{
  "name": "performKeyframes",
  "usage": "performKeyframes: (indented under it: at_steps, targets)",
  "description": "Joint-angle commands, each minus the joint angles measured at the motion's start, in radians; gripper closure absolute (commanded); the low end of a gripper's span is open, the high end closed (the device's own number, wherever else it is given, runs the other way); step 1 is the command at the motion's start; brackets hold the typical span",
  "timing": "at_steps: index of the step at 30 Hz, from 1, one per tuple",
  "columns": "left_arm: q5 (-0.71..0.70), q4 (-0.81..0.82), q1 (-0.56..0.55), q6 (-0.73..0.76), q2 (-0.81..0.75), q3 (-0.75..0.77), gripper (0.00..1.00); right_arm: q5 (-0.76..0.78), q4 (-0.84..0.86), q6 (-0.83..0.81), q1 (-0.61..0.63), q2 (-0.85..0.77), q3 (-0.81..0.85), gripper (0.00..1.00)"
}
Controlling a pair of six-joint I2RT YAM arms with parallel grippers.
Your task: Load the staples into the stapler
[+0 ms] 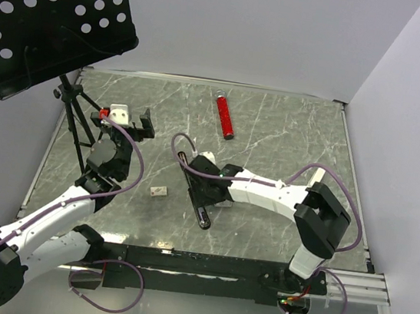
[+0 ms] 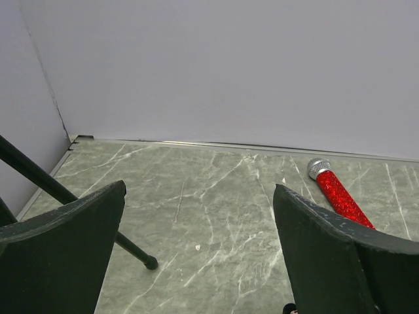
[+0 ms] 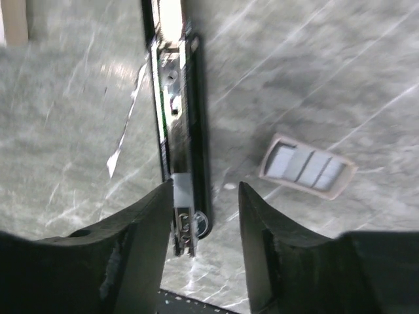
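Note:
The black stapler [image 1: 201,214] lies open on the marble table, near the middle. In the right wrist view it runs top to bottom [image 3: 175,111], with a short silver-grey strip of staples [image 3: 182,188] in its rail near the lower end. My right gripper [image 3: 206,193] is open and low over that end. Its left finger [image 3: 141,229] is right beside the strip, and nothing is held. It also shows in the top view [image 1: 210,188]. My left gripper [image 1: 126,127] is open and empty, raised at the far left, and seen wide apart in its wrist view [image 2: 200,190].
A small beige tray holding pale grey strips [image 3: 308,167] lies right of the stapler. A beige box piece [image 1: 158,191] lies left of it. A red tube [image 1: 224,116] lies at the back and also shows in the left wrist view [image 2: 337,196]. A black tripod [image 1: 73,112] under a perforated stand is far left.

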Motion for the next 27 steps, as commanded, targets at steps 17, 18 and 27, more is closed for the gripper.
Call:
performKeyframes:
  at_steps: [17,18,27]
  targets:
    - [0.009,0.028,-0.004,-0.001,-0.029,0.003,0.0,0.012,-0.027,-0.017,-0.049,0.075,0.096,0.26]
    - [0.009,0.028,-0.004,-0.001,-0.031,0.003,0.0,0.012,-0.025,-0.017,-0.049,0.074,0.091,0.26]
    - [0.015,0.027,-0.004,-0.005,-0.029,0.003,0.0,0.021,-0.033,0.007,-0.052,0.064,0.067,0.24]
